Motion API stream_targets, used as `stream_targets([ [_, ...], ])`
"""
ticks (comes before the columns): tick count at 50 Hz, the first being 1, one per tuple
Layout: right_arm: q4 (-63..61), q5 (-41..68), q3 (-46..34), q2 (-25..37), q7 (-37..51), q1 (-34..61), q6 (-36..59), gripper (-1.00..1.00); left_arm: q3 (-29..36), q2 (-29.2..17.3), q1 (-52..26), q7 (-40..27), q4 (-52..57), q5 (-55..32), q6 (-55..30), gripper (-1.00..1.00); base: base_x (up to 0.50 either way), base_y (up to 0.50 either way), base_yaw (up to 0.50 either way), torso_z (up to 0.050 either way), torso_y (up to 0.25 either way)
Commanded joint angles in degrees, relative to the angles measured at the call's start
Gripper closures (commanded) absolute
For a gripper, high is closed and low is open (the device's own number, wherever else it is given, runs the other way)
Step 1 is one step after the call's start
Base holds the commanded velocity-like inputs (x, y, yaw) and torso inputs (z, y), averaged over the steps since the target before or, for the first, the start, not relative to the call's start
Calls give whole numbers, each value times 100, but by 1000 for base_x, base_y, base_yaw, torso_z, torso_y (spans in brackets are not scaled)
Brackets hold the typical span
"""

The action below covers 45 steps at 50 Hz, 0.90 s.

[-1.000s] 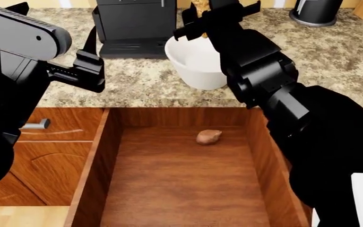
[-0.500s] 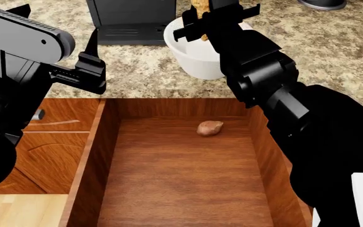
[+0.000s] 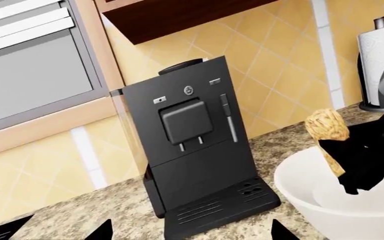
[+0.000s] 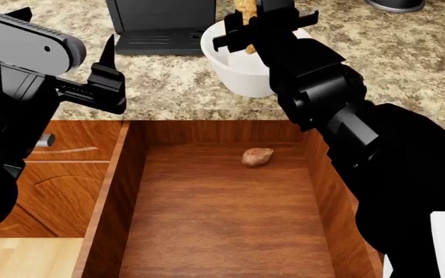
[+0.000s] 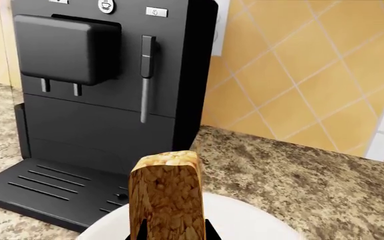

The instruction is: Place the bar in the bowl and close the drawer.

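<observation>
Right end effector [image 4: 247, 26] at top centre of head view, pinching the granola bar [image 4: 245, 8], long axis upright, lower end over the white bowl [image 4: 234, 69] on the granite worktop [image 4: 168, 87]. Judgement: drop is straight down, bar is already above the bowl mouth. Left end effector [image 4: 108, 72] sits at left, fingers spread, holding nothing; it's the nearer arm for the open wooden drawer [image 4: 114, 191] at bottom centre, small brown lump [image 4: 257, 156] inside

Even, bright simulator light; soft shadows inside drawer [image 4: 215, 220]; sharp renders, no glare or blur.
</observation>
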Motion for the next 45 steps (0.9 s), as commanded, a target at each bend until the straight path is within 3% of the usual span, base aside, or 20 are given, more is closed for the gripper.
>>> stream_targets([
  [1,4,-71,6,-1,21,-11,70,100,-21,-3,-23,-60,7,-62,-30,-100,0,0,0,0,0],
  [16,-2,-162,12,-1,33,-58,104,100,-72,-61,-17,-102,49,-141,-42,-100,0,0,0,0,0],
  [17,-4,-165,16,-1,33,-62,103,-100,-72,-68,-17,-103,53,-144,-44,-100,0,0,0,0,0],
  [45,-8,-435,65,-1,113,-67,77,-100,43,-90,77,-59,37,23,124,-100,0,0,0,0,0],
])
